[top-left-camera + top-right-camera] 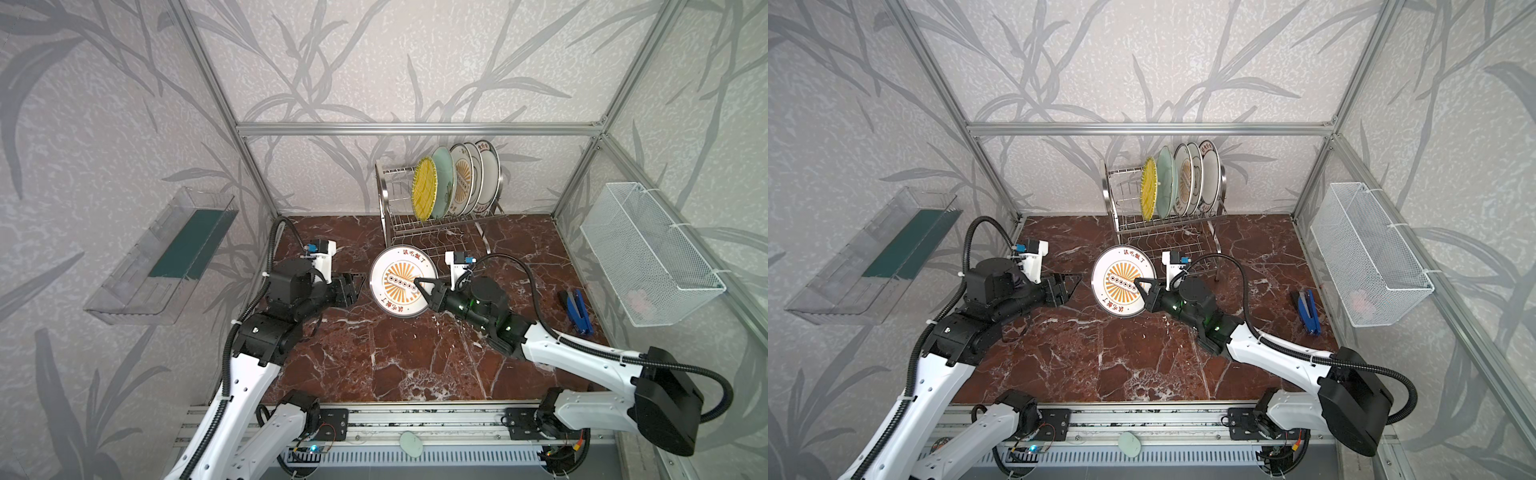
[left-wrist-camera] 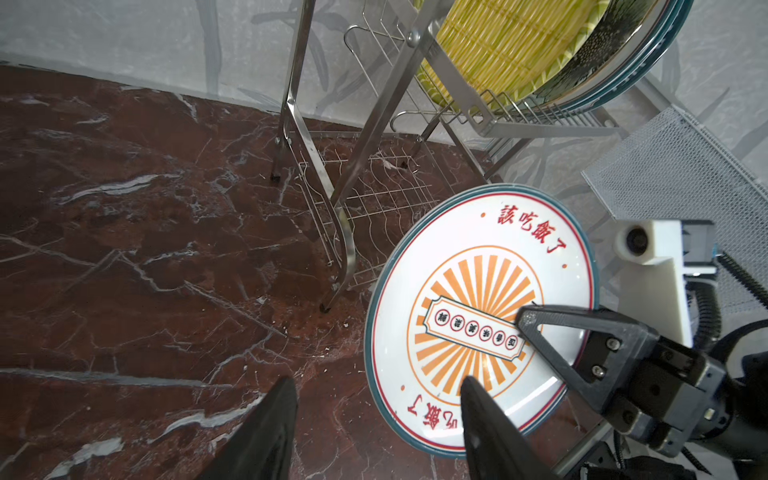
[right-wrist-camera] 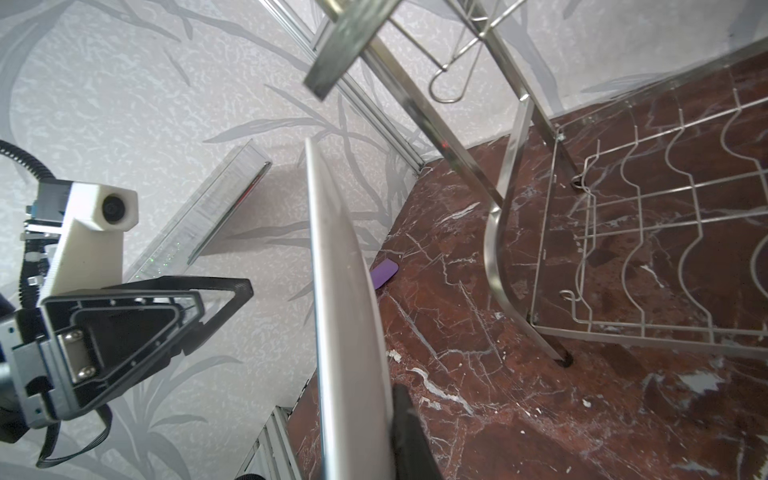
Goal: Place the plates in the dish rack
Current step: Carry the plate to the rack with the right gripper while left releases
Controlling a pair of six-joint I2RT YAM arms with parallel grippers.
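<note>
Left wrist view: right pincer (image 2: 530, 322) clamps sunburst plate (image 2: 478, 257); left pincer (image 2: 376, 386) released, just beside opposite rim.

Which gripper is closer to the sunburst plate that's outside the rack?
Right. The right gripper is clamped on the sunburst plate at its rim; the left gripper hangs open beside the opposite edge, apart.
</note>
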